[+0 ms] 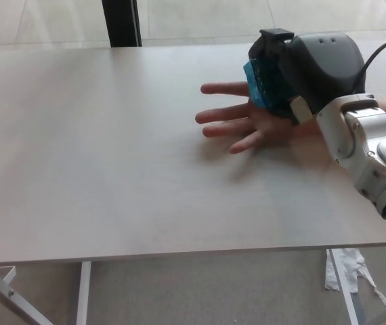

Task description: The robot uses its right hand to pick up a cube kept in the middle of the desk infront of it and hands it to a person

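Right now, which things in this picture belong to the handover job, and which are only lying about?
Belong to the job:
- blue cube, held in the right hand
- person's open hand, palm up under the cube
- desk

Only lying about:
- white scrap on the floor
- dark post behind the desk

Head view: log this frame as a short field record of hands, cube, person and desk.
right hand: shut on cube, over person's palm
cube: blue, held in right hand, above the palm
person's hand: open, palm up, fingers spread, over desk
left hand: not in view
desk: white; nothing else seen on it
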You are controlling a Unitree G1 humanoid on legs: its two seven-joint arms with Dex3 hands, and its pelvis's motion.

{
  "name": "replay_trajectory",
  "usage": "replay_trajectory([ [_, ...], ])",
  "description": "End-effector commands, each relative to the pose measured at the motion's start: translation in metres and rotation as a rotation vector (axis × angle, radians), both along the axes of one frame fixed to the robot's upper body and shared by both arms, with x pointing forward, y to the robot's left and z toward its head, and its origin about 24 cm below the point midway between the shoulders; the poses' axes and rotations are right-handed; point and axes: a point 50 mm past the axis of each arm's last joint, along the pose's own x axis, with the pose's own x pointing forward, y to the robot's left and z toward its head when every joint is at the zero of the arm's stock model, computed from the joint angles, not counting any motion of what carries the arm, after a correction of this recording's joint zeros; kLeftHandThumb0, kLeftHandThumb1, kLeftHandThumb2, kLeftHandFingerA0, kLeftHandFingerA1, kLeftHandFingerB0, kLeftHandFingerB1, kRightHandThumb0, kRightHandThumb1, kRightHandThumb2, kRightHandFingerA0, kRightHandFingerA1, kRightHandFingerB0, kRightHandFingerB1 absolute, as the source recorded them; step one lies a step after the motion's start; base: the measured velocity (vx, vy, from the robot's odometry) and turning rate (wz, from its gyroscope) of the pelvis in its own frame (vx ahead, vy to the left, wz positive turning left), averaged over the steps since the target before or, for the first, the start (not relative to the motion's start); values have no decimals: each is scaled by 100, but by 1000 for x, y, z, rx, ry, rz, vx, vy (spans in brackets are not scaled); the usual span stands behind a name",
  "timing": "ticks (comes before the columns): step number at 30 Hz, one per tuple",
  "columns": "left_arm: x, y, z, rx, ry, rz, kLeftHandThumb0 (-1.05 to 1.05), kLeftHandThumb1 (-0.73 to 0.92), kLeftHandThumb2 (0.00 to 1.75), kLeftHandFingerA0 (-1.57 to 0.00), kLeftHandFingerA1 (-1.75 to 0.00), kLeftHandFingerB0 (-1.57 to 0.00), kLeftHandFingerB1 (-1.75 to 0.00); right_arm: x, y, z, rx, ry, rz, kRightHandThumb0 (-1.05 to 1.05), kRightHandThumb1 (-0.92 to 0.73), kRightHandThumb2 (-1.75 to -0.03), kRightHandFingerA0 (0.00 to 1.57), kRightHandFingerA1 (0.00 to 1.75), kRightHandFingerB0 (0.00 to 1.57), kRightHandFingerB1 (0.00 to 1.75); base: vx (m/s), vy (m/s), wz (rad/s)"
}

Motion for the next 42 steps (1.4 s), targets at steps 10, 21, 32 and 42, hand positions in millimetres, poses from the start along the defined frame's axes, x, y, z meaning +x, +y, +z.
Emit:
replay_trajectory([
  [10,2,-2,-1,20,7,-41,-78,57,101,-69,-66,-45,-55,10,2,-13,-144,10,-97,-32,-52,-56,89,160,91,58,0,0,0],
  [21,-1,-3,-2,8,6,-36,-79,72,62,-72,-56,-52,-43,12,6,-23,-319,118,-178,-58,-54,-57,27,45,29,32,0,0,0],
  [32,-6,-1,-2,13,17,-24,-80,72,62,-72,-55,-54,-43,12,12,10,-246,202,-117,-94,-32,-73,0,0,0,1,0,0,0],
  [42,-7,-1,-2,11,18,-17,-78,72,61,-73,-53,-54,-42,-24,-32,74,74,130,-19,-101,-59,-94,0,13,0,3,0,0,0],
])
